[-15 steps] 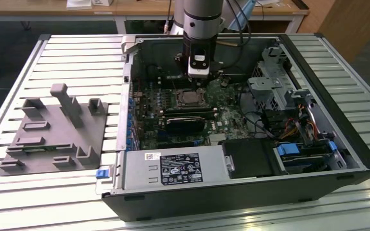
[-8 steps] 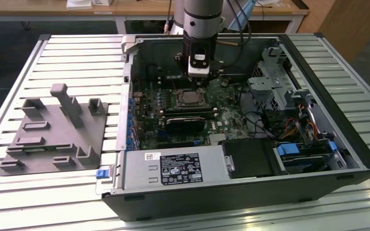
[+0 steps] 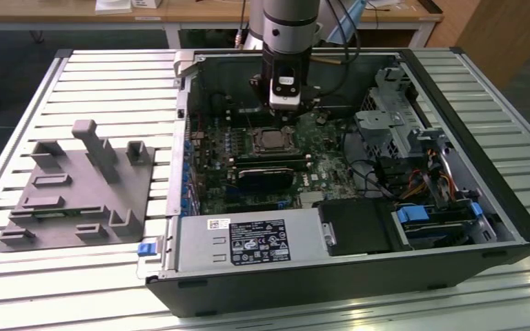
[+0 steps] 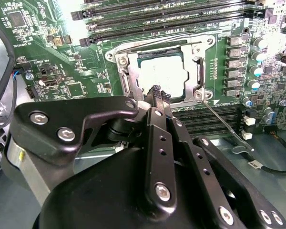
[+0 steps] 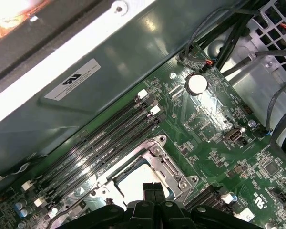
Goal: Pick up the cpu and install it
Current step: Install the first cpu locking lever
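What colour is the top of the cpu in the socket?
Pale silver; the cpu shows best in the second wrist view.

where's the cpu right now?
The cpu sits in the motherboard socket inside the open case, mid-board in the exterior view, just in front of the gripper.

One cpu (image 4: 163,73), one tool (image 4: 158,95)

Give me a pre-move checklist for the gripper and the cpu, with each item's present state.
1. Pale silver square cpu sits inside the metal-framed motherboard socket: ok.
2. Cpu lies flat and fully seated: cannot tell.
3. Gripper shut, holding nothing: ok.
4. Gripper tips stand over the cpu's edge in both wrist views; touching or apart: cannot tell.
5. Thin metal socket lever swung out, not latched: ok.
6. Grey plastic fixture lies outside the open black computer case: ok.
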`<state>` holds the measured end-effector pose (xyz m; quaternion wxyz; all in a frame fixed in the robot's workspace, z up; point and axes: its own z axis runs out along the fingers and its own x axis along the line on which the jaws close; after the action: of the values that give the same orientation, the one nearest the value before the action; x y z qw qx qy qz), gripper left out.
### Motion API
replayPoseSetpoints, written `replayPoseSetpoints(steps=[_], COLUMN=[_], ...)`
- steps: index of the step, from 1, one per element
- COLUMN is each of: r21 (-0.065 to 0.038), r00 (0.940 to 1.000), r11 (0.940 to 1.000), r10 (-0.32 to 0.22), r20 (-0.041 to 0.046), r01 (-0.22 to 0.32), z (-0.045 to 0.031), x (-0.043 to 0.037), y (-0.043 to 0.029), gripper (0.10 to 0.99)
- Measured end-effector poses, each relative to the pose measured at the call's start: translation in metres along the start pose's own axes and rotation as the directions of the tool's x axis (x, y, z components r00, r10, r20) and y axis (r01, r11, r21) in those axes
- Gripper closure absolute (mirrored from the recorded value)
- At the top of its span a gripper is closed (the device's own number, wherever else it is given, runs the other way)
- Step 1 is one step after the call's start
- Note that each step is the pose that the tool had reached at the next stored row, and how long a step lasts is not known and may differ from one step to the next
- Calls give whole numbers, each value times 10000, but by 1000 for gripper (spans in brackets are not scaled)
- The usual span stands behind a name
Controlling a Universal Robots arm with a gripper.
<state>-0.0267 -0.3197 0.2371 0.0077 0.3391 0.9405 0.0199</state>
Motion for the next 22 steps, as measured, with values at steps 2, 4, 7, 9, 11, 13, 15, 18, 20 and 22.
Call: replayPoseSetpoints(steps=[2, 4, 7, 9, 11, 13, 15, 18, 20, 22], r21=[0, 0, 0, 0, 0, 0, -1, 1, 0, 0], r00=[10000, 10000, 10000, 10000, 10000, 10000, 10000, 10000, 10000, 10000], r11=[10000, 10000, 10000, 10000, 10000, 10000, 10000, 10000, 10000, 10000], r10=[0, 0, 0, 0, 0, 0, 0, 0, 0, 0], r20=[0, 0, 0, 0, 0, 0, 0, 0, 0, 0], r01=[0, 0, 0, 0, 0, 0, 0, 0, 0, 0], z=[-5, -9, -17, -22, -26, -32, -36, -44, -48, -53], x=[0, 0, 0, 0, 0, 0, 0, 0, 0, 0], y=[0, 0, 1, 1, 1, 1, 2, 2, 2, 2], gripper=[980, 980, 980, 980, 980, 980, 980, 980, 980, 980])
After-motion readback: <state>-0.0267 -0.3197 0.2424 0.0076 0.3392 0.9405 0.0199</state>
